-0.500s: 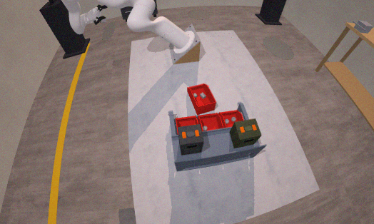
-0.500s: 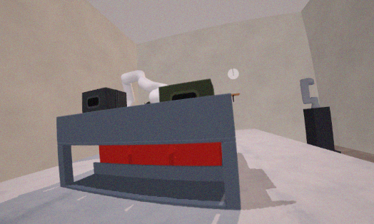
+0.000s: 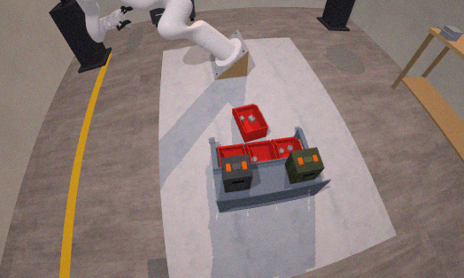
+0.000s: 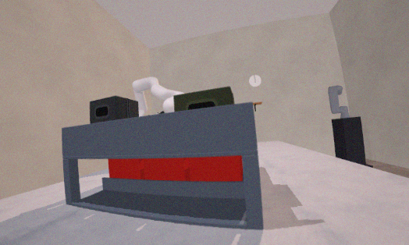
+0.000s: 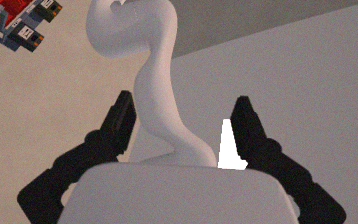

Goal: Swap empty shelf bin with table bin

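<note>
A grey shelf (image 3: 264, 177) stands in the middle of the white table top. Three red open bins sit side by side in it. The middle bin (image 3: 260, 151) shows a grey part. The right bin (image 3: 287, 146) holds grey parts. The left bin (image 3: 229, 151) is partly hidden by a black box. A fourth red bin (image 3: 250, 121) with two grey parts stands on the table just behind the shelf. My gripper (image 3: 123, 15) is open and empty, far away at the upper left, off the table. In the wrist view its fingers frame my own arm, and the shelf (image 5: 15, 20) shows in the corner.
A black box (image 3: 236, 173) and a green box (image 3: 305, 165) stand on the shelf's top board. Black pedestals (image 3: 80, 37) (image 3: 336, 13) stand on the floor, the first one close to my gripper. A wooden rack (image 3: 450, 102) is at the right. The low view shows the bins' red walls (image 4: 176, 168) under the board.
</note>
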Action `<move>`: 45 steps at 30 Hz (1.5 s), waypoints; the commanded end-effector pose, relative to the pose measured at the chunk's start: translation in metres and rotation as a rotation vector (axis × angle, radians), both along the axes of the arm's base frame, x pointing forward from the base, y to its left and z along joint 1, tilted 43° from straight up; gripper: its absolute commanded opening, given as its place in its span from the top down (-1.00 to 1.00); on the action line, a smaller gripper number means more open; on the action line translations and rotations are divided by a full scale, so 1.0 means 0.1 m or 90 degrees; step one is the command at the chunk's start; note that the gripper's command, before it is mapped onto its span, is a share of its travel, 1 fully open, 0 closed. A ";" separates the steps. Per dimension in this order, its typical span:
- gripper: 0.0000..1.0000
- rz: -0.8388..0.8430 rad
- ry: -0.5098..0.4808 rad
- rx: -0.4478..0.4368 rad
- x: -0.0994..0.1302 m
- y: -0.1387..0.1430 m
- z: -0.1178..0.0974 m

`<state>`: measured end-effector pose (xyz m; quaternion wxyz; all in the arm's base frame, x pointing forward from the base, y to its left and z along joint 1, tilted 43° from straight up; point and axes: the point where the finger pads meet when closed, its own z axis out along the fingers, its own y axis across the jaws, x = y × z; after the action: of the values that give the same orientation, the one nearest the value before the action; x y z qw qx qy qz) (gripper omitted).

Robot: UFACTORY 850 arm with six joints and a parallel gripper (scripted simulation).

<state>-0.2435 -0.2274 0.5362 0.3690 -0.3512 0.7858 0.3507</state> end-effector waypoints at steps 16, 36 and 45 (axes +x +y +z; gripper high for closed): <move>-1.00 0.004 0.000 -0.003 0.02 0.01 -0.01; -1.00 0.035 -0.001 -0.017 0.15 0.06 -0.10; -1.00 0.073 -0.004 -0.034 0.30 0.13 -0.22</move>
<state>-0.2196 -0.2177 0.5185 0.3476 -0.3947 0.7752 0.3499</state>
